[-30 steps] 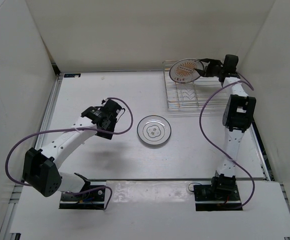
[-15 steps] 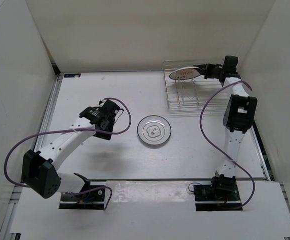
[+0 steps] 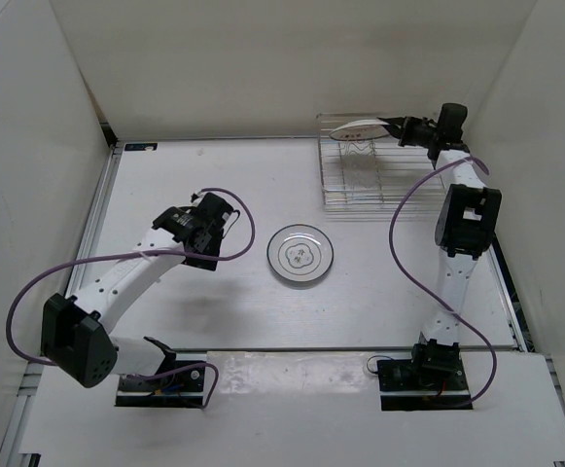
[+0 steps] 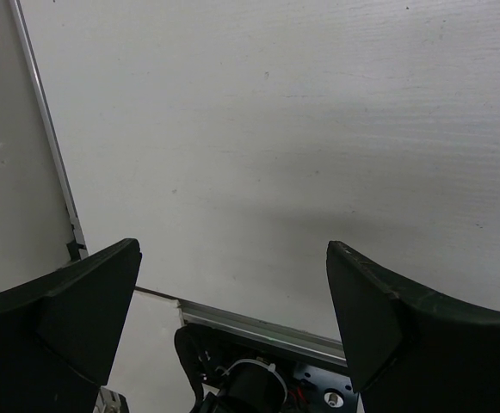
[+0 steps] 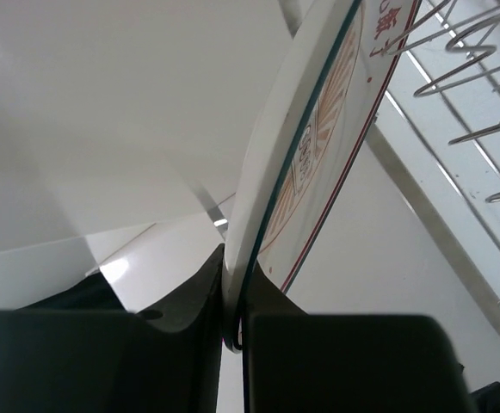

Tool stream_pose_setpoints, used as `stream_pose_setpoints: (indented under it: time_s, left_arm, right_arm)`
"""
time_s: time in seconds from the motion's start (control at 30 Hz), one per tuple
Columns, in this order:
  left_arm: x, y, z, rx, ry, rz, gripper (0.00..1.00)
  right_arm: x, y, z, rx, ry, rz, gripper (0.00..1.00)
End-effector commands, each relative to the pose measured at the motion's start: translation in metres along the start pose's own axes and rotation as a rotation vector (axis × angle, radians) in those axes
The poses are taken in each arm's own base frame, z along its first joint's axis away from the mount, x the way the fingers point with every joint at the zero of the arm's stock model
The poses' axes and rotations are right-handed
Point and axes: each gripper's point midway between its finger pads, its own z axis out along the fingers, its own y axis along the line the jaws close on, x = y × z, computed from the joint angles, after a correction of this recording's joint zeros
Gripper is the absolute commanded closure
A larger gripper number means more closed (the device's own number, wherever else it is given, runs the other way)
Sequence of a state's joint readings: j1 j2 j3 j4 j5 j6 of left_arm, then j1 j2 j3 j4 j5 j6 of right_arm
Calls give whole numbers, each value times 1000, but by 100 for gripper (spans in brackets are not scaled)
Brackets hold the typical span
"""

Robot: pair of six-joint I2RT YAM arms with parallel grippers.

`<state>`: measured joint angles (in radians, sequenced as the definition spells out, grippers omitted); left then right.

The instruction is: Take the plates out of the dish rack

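though smudged, white table (image 3: 214, 185), white walls (image 3: 263, 58)

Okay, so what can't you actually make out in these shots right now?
Top view: the sunburst plate in the right tool sits nearly edge-on, so its pattern is unreadable.
Right wrist view: that plate cuts diagonally across the frame, with only part of the dish rack in view.
Left wrist view: only bare table shows beneath the open left tool; plates and rack fall outside the frame.
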<state>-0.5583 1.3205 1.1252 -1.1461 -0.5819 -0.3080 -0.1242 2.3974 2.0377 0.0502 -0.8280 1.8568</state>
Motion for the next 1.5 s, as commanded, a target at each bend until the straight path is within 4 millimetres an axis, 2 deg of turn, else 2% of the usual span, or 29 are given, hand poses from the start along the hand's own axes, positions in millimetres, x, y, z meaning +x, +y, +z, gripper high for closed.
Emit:
stream_pose_setpoints:
  time_s: [0.0, 0.07, 0.13, 0.17, 0.23, 0.27, 0.33, 0.37, 0.4, 0.43, 0.47, 0.5, 0.53, 0.57, 0.6, 0.63, 0.67, 0.7, 0.77, 0.83, 0.87, 0.93, 1.0, 1.03, 1.1, 1.17, 1.27, 1.37, 1.47]
  left_arm:
    - [-12, 2, -12, 37, -59, -64, 0]
    - [-12, 2, -14, 45, -61, -78, 0]
    - [-10, 1, -15, 56, -61, -84, 0]
    - [-10, 0, -15, 60, -60, -90, 0]
    - [-8, 0, -16, 71, -60, -95, 0]
    - [-6, -1, -16, 75, -60, -94, 0]
    - [-5, 0, -18, 80, -65, -99, 0]
    - [-3, 0, -17, 79, -61, -95, 0]
    - [-2, 1, -17, 81, -64, -99, 0]
    - [-1, 1, -17, 83, -62, -100, 0]
    - [2, 1, -18, 89, -63, -101, 0]
    - [3, 1, -17, 91, -61, -102, 0]
    - [6, 0, -17, 97, -58, -101, 0]
    - [7, 1, -19, 101, -63, -108, 0]
    - [12, 0, -16, 98, -51, -100, 0]
    - [14, -1, -16, 104, -47, -100, 0]
    - [16, 1, -17, 105, -50, -111, 0]
    - [20, 0, -15, 105, -40, -106, 0]
    - [24, -2, -15, 121, -35, -110, 0]
    - [29, -4, -14, 132, -33, -108, 0]
    - [32, -5, -13, 138, -32, -104, 0]
    - [34, -6, -12, 145, -32, -91, 0]
    - [36, -8, -11, 158, -32, -73, 0]
    - [37, -9, -11, 162, -30, -68, 0]
    - [40, -10, -10, 174, -32, -57, 0]
    - [42, -10, -10, 179, -34, -50, 0]
    - [47, -7, -10, 169, -33, -38, 0]
    - [51, -3, -10, 158, -29, -38, 0]
    - [56, 0, -9, 143, -21, -33, 0]
  right_arm:
    - [66, 78, -41, -178, 89, -159, 100]
    - [80, 85, -54, -193, 109, -173, 100]
    - [84, 90, -64, -199, 113, -151, 100]
    - [100, 102, -78, -221, 122, -178, 100]
    - [107, 105, -91, -221, 138, -179, 100]
    - [128, 115, -106, -233, 159, -210, 100]
    - [131, 113, -121, -221, 156, -229, 100]
    - [157, 117, -139, -220, 183, -278, 100]
    - [157, 97, -141, -144, 181, -310, 100]
    - [166, 96, -153, -121, 191, -358, 100]
    - [186, 75, -168, 16, 174, -191, 100]
    - [192, 65, -176, 57, 167, -189, 100]
    - [201, 54, -186, 63, 137, -474, 100]
    - [211, 45, -194, 97, 125, -509, 100]
    - [223, 4, -209, 245, 144, -409, 100]
    - [217, -17, -218, 337, 65, -507, 100]
    - [231, -40, -235, 418, 62, -521, 100]
    - [222, -70, -243, 533, 35, -466, 100]
    - [228, -95, -272, 637, -25, -581, 100]
    - [231, -119, -289, 734, -20, -585, 100]
    - [228, -137, -301, 803, -28, -642, 100]
    - [229, -167, -314, 872, -18, -625, 100]
    - [232, -179, -327, 909, -46, -671, 100]
    - [225, -197, -334, 985, -44, -654, 100]
    - [224, -208, -343, 1037, -44, -691, 100]
    - [208, -228, -358, 1168, -59, -695, 100]
    - [187, -231, -371, 1298, -98, -729, 100]
    - [171, -228, -371, 1368, -120, -758, 100]
    - [154, -238, -365, 1446, -96, -730, 100]
